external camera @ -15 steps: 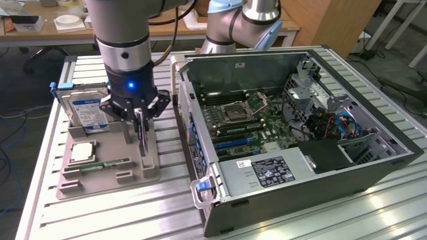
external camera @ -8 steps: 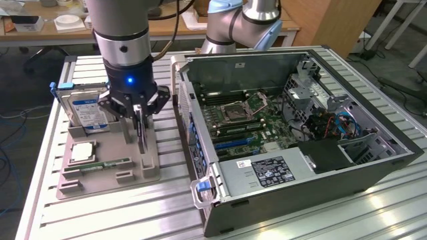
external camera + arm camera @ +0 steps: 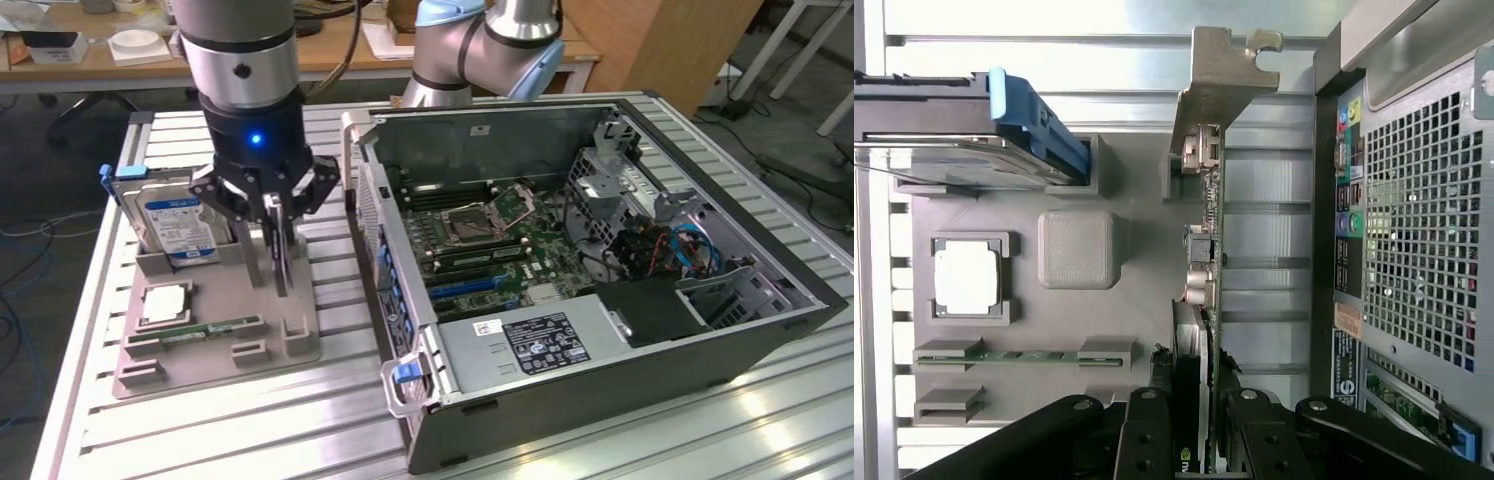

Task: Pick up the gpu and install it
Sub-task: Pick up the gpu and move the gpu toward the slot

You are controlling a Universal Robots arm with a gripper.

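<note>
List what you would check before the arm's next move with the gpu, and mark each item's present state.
1. Gripper closed on both faces of the gpu: ok.
2. Gpu standing upright on its edge: ok.
3. Gpu lifted clear of the grey holder: cannot tell.
4. Computer case open on its side, motherboard exposed: ok.
5. Hard drive and memory stick seated in the holder, apart from the gpu: ok.

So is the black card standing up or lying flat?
Standing up on its edge: the gpu is vertical over the gray holder, and it looks thin from the wrist view.
</note>
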